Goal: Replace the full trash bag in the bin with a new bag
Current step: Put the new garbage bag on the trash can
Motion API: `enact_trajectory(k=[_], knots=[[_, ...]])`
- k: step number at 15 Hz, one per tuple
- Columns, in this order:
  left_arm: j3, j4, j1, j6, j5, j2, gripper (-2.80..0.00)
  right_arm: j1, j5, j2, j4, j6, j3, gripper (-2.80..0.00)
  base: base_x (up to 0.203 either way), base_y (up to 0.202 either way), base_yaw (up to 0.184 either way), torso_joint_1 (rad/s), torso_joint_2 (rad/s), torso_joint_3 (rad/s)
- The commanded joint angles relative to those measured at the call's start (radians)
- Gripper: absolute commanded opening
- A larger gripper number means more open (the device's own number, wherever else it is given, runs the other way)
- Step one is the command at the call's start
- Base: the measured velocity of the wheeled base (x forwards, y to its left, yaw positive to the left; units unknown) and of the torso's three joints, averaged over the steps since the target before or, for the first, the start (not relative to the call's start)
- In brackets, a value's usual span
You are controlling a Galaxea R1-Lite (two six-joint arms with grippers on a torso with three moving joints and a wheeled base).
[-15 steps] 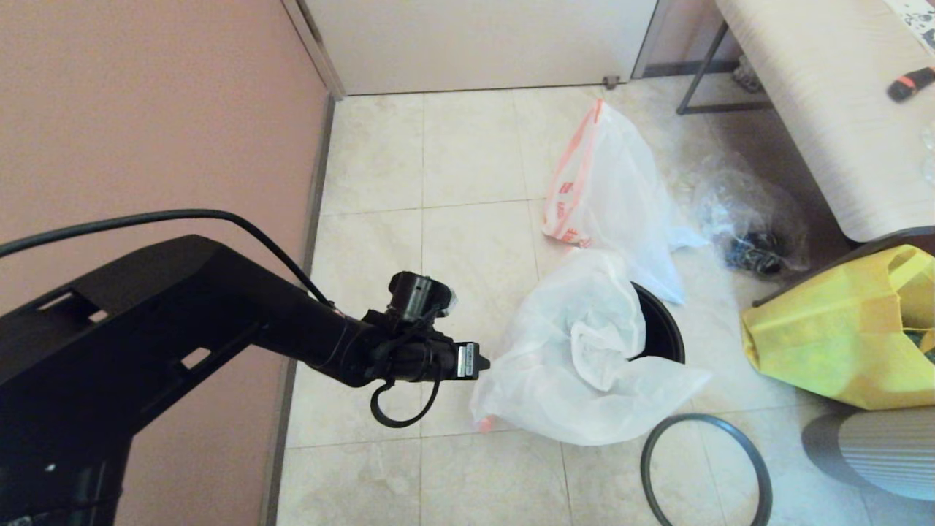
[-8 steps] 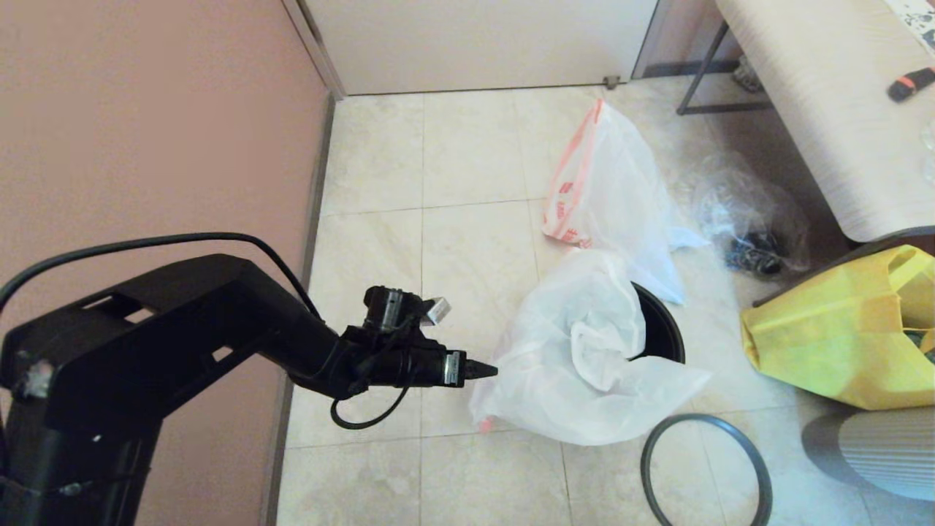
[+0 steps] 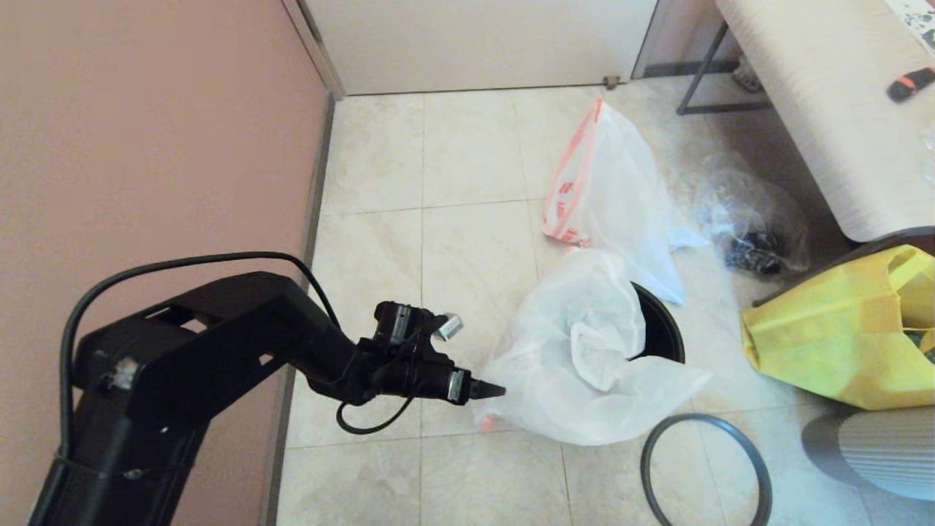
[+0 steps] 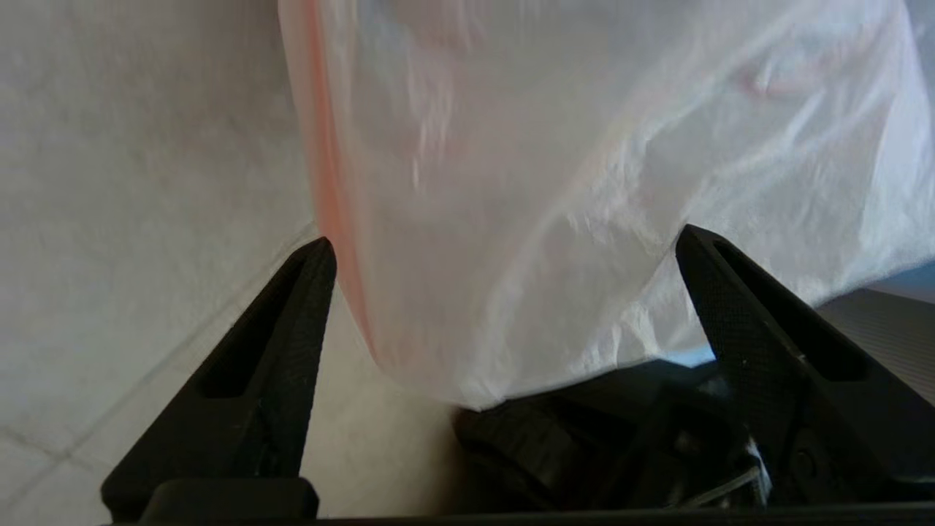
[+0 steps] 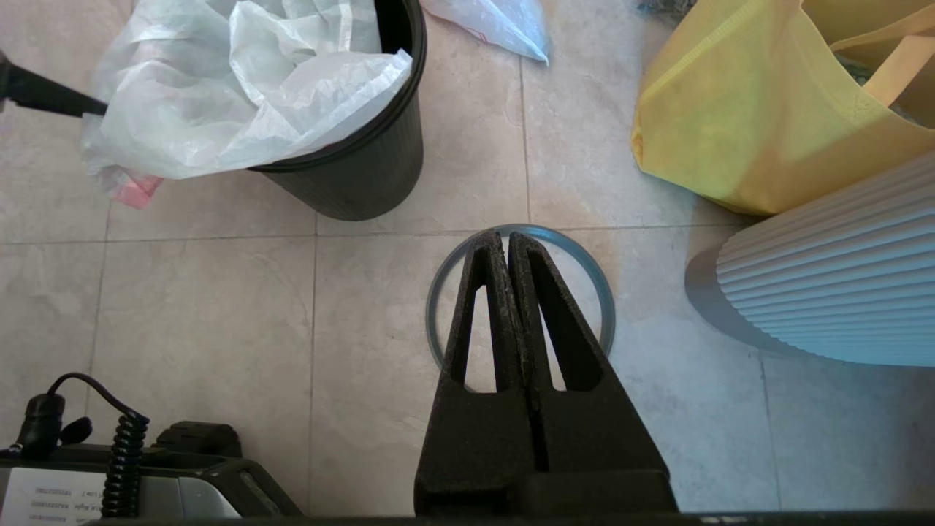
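The new bag (image 3: 584, 358) is thin white plastic, draped over the left side of the black bin (image 3: 663, 330) and spilling outside its wall. My left gripper (image 3: 497, 390) sits at the bag's left edge, open. In the left wrist view the bag (image 4: 548, 183) with its pink edge band hangs between the wide-apart fingers (image 4: 292, 329) without being clamped. The full trash bag (image 3: 610, 193), white with an orange band, lies on the floor behind the bin. My right gripper (image 5: 506, 237) is shut and empty, hovering over the grey rim ring (image 5: 600, 292), which lies on the floor (image 3: 705, 467).
A clear bag with dark items (image 3: 752, 230) lies right of the full bag. A yellow tote (image 3: 840, 329) and a ribbed grey object (image 3: 876, 449) stand at the right. A table (image 3: 825, 109) fills the far right corner. A pink wall (image 3: 146, 131) runs along the left.
My left gripper has opened wider around the new bag's edge, and the wrist has dropped lower beside the bin. The bag stays draped over the bin.
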Motion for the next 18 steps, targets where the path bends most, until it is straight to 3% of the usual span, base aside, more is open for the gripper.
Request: enact_trajectory(k=[1, 2, 4, 7, 12, 16, 18], knots=[[-0.034, -0.001, -0.003, -0.001, -0.005, 0.037, 0.00, 0.001, 0.000, 0.002, 0.001, -0.001, 0.000, -2.80, 0.000, 0.000, 0.000, 0.000, 0.00, 0.000], [-0.044, -0.001, -0.011, -0.003, -0.005, 0.039, -2.80, 0.001, 0.000, 0.002, 0.001, 0.000, 0.000, -2.80, 0.000, 0.000, 0.000, 0.000, 0.00, 0.000], [-0.054, 0.005, -0.022, -0.005, -0.027, 0.039, -2.80, 0.001, 0.000, 0.002, 0.001, 0.000, 0.000, -2.80, 0.000, 0.000, 0.000, 0.000, 0.00, 0.000], [-0.029, 0.009, -0.030, -0.009, -0.114, 0.006, -2.80, 0.001, 0.000, 0.002, 0.001, 0.000, 0.000, -2.80, 0.000, 0.000, 0.000, 0.000, 0.00, 0.000], [0.120, 0.021, -0.027, -0.024, -0.127, -0.174, -2.80, 0.001, 0.000, 0.002, 0.001, 0.000, 0.000, -2.80, 0.000, 0.000, 0.000, 0.000, 0.00, 0.000], [0.238, 0.023, -0.071, -0.120, -0.122, -0.380, -2.80, 0.001, 0.000, 0.002, 0.001, -0.001, 0.000, -2.80, 0.000, 0.000, 0.000, 0.000, 0.00, 0.000], [0.247, 0.024, -0.149, -0.193, -0.113, -0.444, -2.80, 0.001, 0.000, 0.002, 0.001, 0.000, 0.000, -2.80, 0.000, 0.000, 0.000, 0.000, 0.00, 0.000]])
